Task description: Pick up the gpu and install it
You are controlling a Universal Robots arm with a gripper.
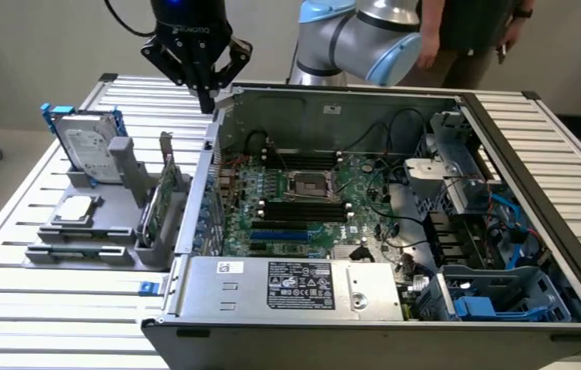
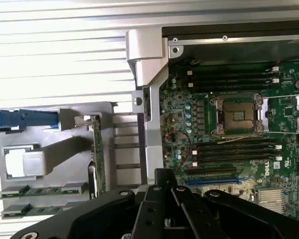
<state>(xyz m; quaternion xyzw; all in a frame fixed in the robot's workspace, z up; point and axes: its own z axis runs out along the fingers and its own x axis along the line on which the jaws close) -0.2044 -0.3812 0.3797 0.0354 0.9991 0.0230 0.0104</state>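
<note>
Currently the gripper hangs in the air near the far edge of the tabletop, above the far corner of the open computer case on the exterior view's left. Jaws are fully closed, fingertips pressed together, nothing between them. In the wrist view the black gripper sits over the case wall, between the motherboard and the grey holder.

The gpu is not picked yet. It stands on edge in a slot of the grey holder, on the side closest to the case, silver bracket end up toward the far edge of the tabletop. It is well apart from the gripper and below it. From the wrist view the gpu shows edge-on as a thin green strip.

Same holder also carries a hard drive in a blue frame, upright at its far end, on the exterior view's left of the gpu. Holder sits on the slatted tabletop along the exterior view's left edge, just beside the case.

The case lies open side up and takes the middle and exterior view's right of the tabletop, motherboard exposed. Robot arm and a person are beyond the far edge.
</note>
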